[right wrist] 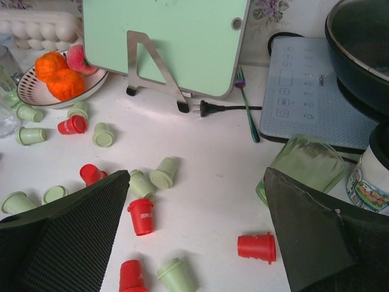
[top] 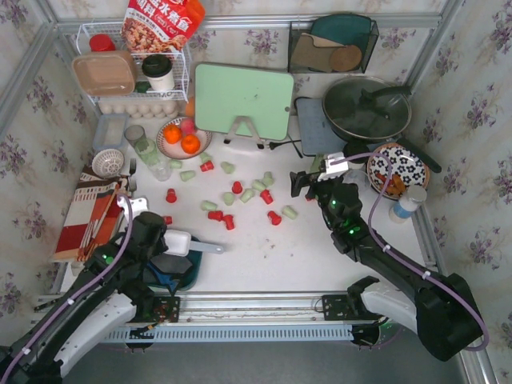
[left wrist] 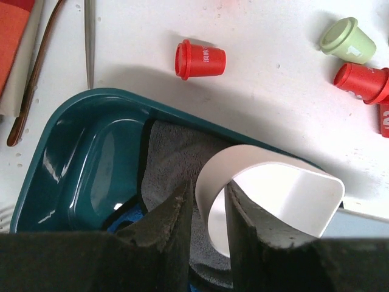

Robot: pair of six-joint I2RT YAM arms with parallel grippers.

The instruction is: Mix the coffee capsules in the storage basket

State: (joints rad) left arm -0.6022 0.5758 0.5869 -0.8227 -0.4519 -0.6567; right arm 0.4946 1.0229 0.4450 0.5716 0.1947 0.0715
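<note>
I'm closing my left gripper on the white scoop (left wrist: 273,194) over the storage basket (left wrist: 79,146), which is holding a grey cloth (left wrist: 176,152), while the coffee capsules (left wrist: 200,59) are lying scattered on the table (top: 264,256), right gripper (right wrist: 196,176) spread wide.

Coffee capsules (top: 266,197), red and pale mint, lay scattered across centre frame, most tipped on their sides. Storage basket (left wrist: 91,158), dark teal, sat upright at lower left, apart from them.
</note>
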